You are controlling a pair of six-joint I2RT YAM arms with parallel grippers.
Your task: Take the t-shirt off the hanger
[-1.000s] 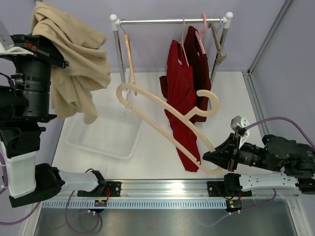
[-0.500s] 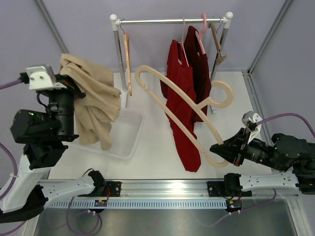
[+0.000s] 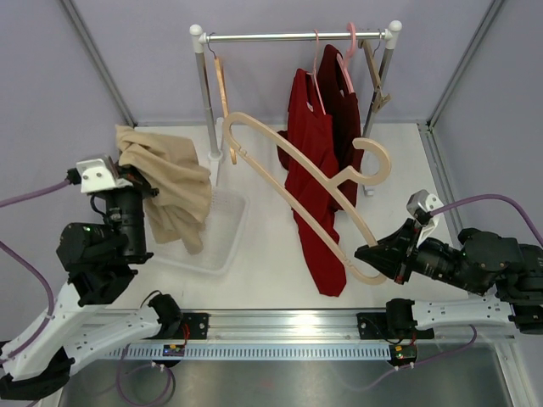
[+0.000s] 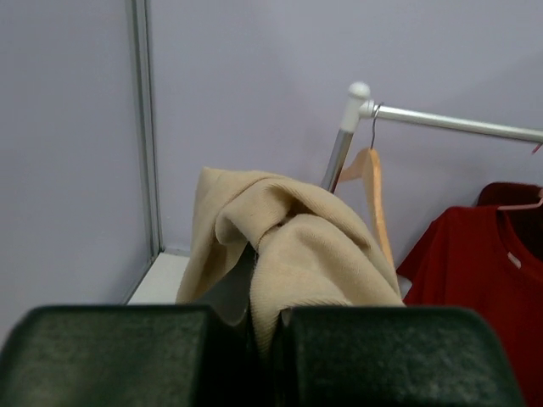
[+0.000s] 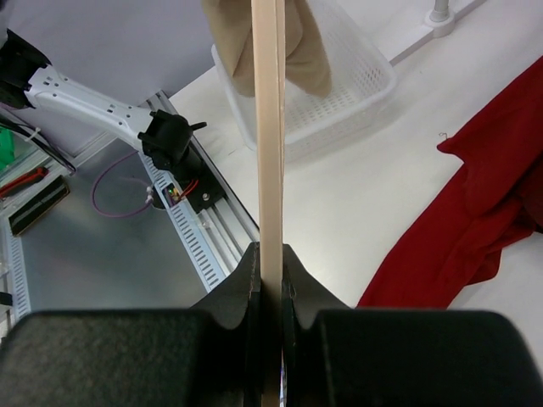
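Shirt is off already: the beige t-shirt [image 3: 174, 191] hangs bunched from my left gripper [image 3: 140, 176], whose jaws are pinched tight on a fold of cloth, as the left wrist view shows with fabric wedged right between the fingers. The bare wooden hanger [image 5: 271, 153] is in the right gripper [image 3: 366, 257], clamped narrow on one end of the frame. From there its long axis runs diagonally up and left toward the left post of the rail [image 3: 297, 36], with the hook sticking out to the right. Nothing is draped on it, and shirt and hanger look apart in the top view. Key relation: the shirt hangs straight down from the left gripper, long axis vertical, with the white basket [image 3: 236, 229] directly under and just right of it. The hem overlaps the basket outline, but I can't tell if it touches the floor of it. The left arm is the near one for the basket, and the right arm is well apart on the other side. I judge the removal done and the drop into the basket next, so I'd lower a bit and let go, and watch that the cloth doesn't spill over the near rim. The red shirts [image 3: 314, 170] on the rail sit behind the hanger, so I'll keep it from snagging them.
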